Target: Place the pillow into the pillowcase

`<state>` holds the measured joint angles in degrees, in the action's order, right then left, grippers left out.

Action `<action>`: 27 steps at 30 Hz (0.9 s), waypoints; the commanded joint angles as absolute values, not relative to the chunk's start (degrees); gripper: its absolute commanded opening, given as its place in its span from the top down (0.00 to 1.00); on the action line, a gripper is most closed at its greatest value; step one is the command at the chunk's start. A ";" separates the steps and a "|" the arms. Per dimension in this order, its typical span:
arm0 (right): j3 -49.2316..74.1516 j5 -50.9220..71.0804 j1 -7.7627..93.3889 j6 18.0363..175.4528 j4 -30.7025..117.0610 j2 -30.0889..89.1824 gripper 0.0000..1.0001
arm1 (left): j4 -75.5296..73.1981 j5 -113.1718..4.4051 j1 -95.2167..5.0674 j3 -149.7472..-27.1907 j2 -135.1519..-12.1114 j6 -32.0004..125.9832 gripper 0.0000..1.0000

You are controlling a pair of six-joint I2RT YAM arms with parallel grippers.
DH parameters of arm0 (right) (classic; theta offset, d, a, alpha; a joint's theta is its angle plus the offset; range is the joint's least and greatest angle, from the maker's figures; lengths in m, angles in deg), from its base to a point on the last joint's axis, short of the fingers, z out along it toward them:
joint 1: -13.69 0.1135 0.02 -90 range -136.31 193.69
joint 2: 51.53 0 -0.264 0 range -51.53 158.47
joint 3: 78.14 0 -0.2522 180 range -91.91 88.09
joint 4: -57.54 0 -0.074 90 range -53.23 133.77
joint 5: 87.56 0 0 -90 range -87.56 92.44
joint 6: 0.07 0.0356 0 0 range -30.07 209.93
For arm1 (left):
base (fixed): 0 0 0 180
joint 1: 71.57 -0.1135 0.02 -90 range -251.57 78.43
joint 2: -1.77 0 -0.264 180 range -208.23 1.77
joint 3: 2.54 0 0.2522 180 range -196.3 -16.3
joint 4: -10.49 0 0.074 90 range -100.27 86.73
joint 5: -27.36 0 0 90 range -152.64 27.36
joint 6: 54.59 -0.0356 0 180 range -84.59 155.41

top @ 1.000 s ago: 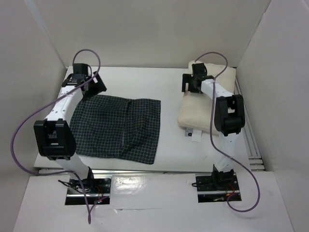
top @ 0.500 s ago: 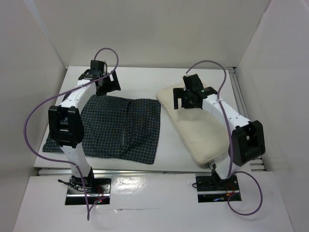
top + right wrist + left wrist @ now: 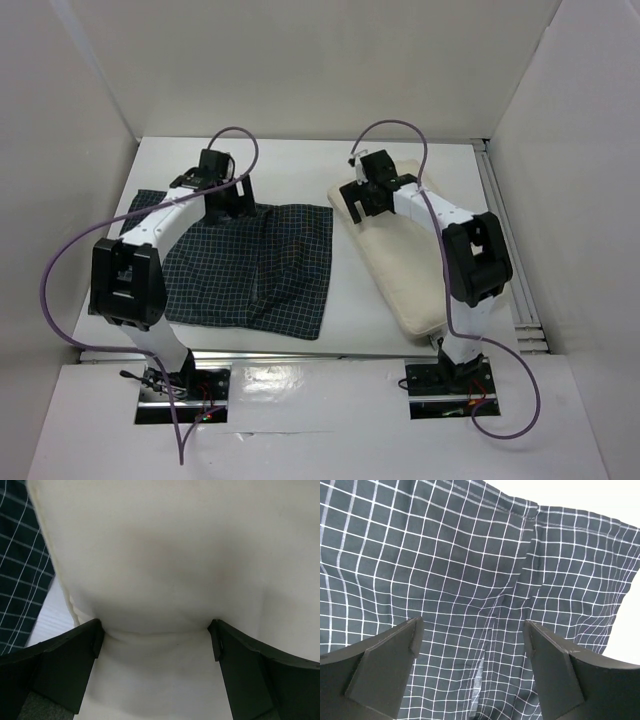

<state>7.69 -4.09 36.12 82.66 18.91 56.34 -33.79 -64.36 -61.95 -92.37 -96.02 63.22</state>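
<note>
On the white worktop (image 3: pixel 350 300), your pillowcase (image 3: pixel 250 265) lay flat on the left, and the pillow (image 3: pixel 410 270) lay just beside it on the right, slanting toward the near edge. Your left pincer (image 3: pixel 472 630) hung over the checked cloth, jaws wide apart and holding nothing. Your right pincer (image 3: pixel 155 630) was equally spread over the pillow's far end.

Bright, even light is filling the white enclosure (image 3: pixel 320 70).
Glare is streaking the glossy near ledge (image 3: pixel 320 385); a soft shadow is dimming the pillow (image 3: pixel 175 555).
</note>
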 commanded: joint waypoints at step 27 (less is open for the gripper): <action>14.27 2.26 30.91 86.06 33.32 46.29 1.00 | -45.54 -80.31 -46.80 -81.51 -96.84 71.62 0.08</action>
<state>14.05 1.66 31.51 82.33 32.81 51.34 -41.79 -76.60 -47.37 -82.14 -95.92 68.62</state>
